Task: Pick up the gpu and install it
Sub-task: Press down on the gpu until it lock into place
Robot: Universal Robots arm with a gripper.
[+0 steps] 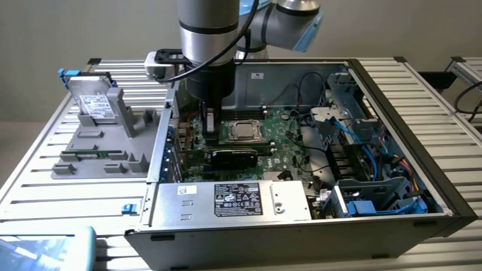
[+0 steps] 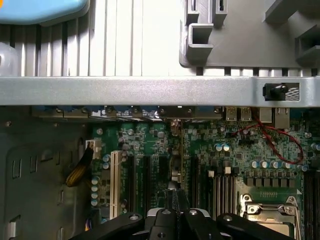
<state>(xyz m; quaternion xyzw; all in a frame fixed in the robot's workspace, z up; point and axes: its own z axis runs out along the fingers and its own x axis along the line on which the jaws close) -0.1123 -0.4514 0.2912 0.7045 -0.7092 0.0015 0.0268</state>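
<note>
Currently black fingers clamped on top edge of thin flat green circuit-board gpu, card edge-on, hanging straight below fingers over green motherboard slots; likely light, stiff, fragile; best held by bare board edges.

The gripper's fingers show below the arm in the exterior view, and the upper edge cuts the arm off.
</note>
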